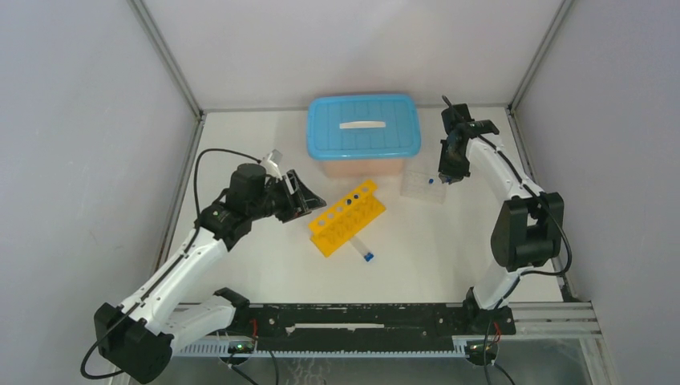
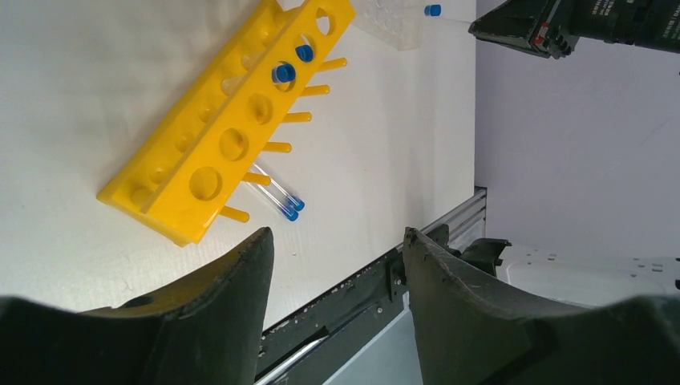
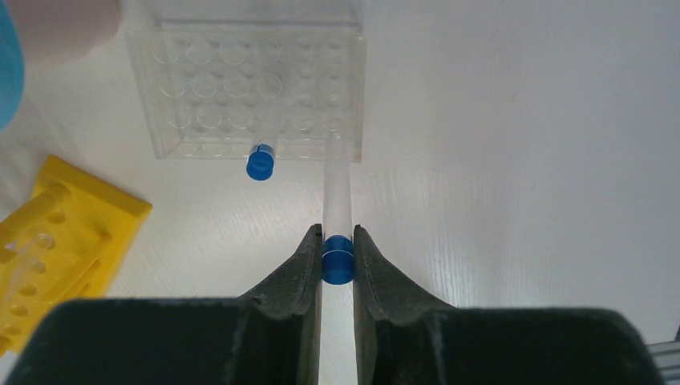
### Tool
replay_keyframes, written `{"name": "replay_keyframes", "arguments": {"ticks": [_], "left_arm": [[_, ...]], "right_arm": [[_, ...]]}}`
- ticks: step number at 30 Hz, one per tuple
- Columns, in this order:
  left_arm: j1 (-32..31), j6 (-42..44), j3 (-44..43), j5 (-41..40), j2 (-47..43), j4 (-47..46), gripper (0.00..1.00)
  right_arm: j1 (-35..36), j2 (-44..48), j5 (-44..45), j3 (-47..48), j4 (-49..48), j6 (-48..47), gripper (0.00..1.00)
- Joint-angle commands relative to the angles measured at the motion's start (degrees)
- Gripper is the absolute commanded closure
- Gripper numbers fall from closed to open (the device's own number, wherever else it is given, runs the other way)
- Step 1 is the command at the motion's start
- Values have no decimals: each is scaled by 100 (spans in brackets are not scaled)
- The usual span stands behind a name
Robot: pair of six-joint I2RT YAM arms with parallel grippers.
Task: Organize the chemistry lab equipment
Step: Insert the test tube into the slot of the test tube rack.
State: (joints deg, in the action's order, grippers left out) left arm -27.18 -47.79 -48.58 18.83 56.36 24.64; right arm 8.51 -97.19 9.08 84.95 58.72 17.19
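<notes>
Right end effector: clenched on the blue cap of a clear tube, one finger on each side of the cap. The tube's long axis runs straight ahead from the fingers, and its far tip reaches the near edge of the clear tray. Whether the tip sits in a well cannot be told. Judgement: the coming move turns on lining that tip over a free well beside the one taken.

Clear tray: grid of round wells, on the desk at right, in front of the blue-lidded box. Contents: one second tube standing in a middle row, cap uppermost, just left of the held one. Other wells look empty.

Yellow rack: mid-desk, lying diagonally between the two arms. Contents: two capped tubes in holes toward its far end. Remaining holes look empty.

Loose tubes: two, flat on the desk side by side, close against the rack's pegs. The left arm is nearer.

Left end effector: released, jaws wide with nothing between them, left of the rack.
</notes>
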Motion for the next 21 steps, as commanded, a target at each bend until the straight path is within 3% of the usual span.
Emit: {"name": "replay_keyframes", "arguments": {"ticks": [1, 21], "left_arm": [[46, 165, -361, 129, 22, -73, 36], [56, 77, -354, 103, 73, -152, 36]], "right_arm": [[-55, -144, -122, 281, -1, -100, 87], [-247, -661, -379, 497, -72, -198, 86]]}}
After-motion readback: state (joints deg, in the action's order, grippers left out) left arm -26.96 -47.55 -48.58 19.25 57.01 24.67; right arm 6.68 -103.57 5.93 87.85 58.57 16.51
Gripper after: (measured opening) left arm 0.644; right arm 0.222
